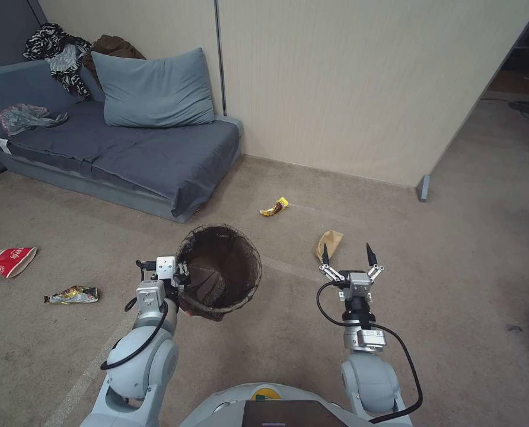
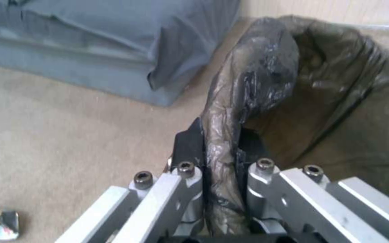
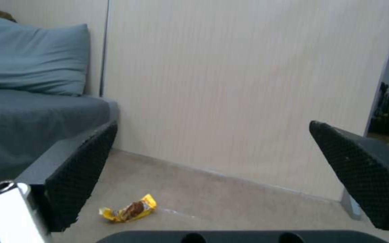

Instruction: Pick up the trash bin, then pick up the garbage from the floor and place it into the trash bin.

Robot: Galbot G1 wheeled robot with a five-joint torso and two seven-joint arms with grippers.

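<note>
Head view: my left gripper is clamped on the left rim of the trash bin, which I hold off the floor, tilted so its dark lined mouth faces up. My right gripper hangs to its right with fingers spread wide, holding nothing. Just beyond it lies a tan paper tray; farther off, a yellow snack wrapper. At far left lie a red-and-white paper cup and another wrapper.
</note>
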